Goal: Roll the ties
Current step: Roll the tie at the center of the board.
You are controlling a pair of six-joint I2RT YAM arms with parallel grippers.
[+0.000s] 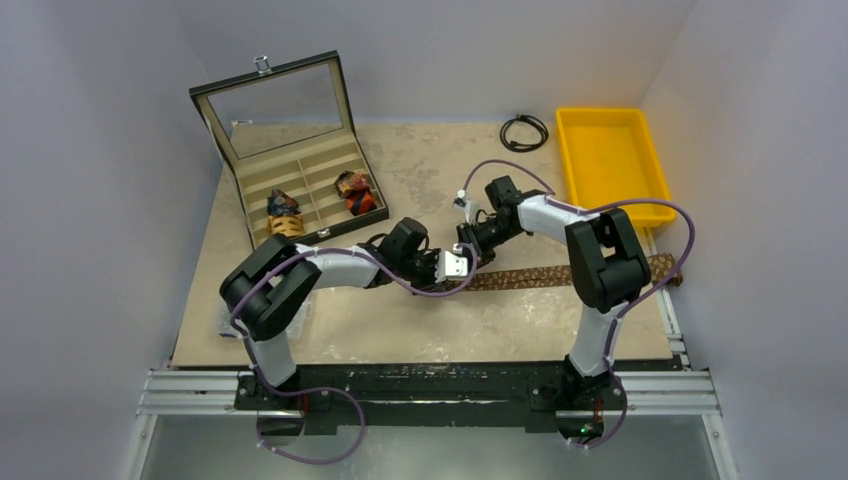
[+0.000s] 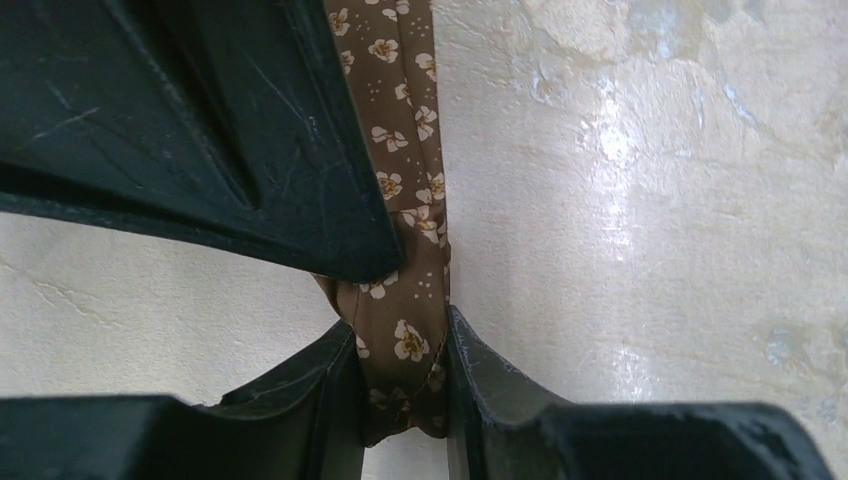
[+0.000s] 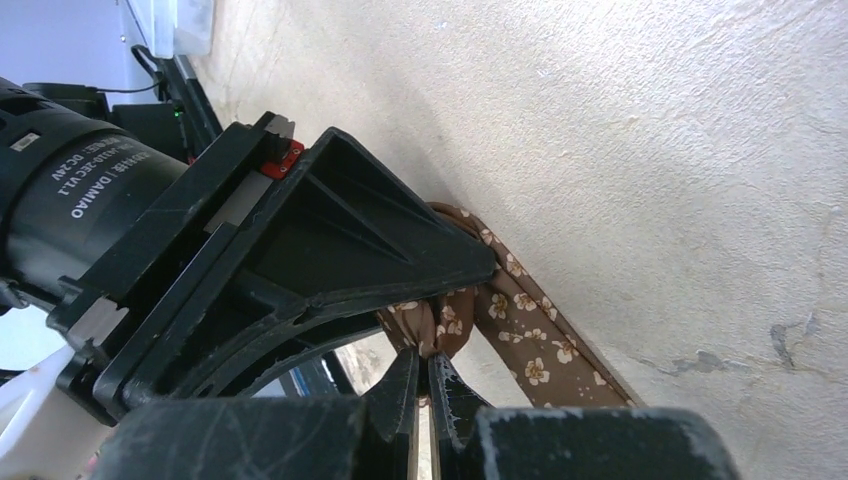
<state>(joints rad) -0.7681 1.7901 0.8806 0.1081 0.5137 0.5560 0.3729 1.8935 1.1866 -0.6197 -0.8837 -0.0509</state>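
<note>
**Risk.** Both grippers pinch the narrow end of the brown tie (image 1: 560, 273) at almost one spot, their fingers crowded against each other. If either wrist turns to start the coil while the other holds firm, I judge the cloth will twist into a rope rather than wind flat, or pull out of one grip. The long remainder lies flat across the table (image 1: 400, 330) toward its right edge, passing beneath the right arm, and could drag askew there.

**End effectors.** Left gripper (image 2: 400, 335): closed down to the cloth's thickness, clamping the bunched tie end between both fingers. Right gripper (image 3: 428, 350): all but fully closed on a small fold of the same end. Whether that fold is a first turn I cannot say, as the view is crowded.

Four coiled ties sit in the display box (image 1: 300, 165).
</note>
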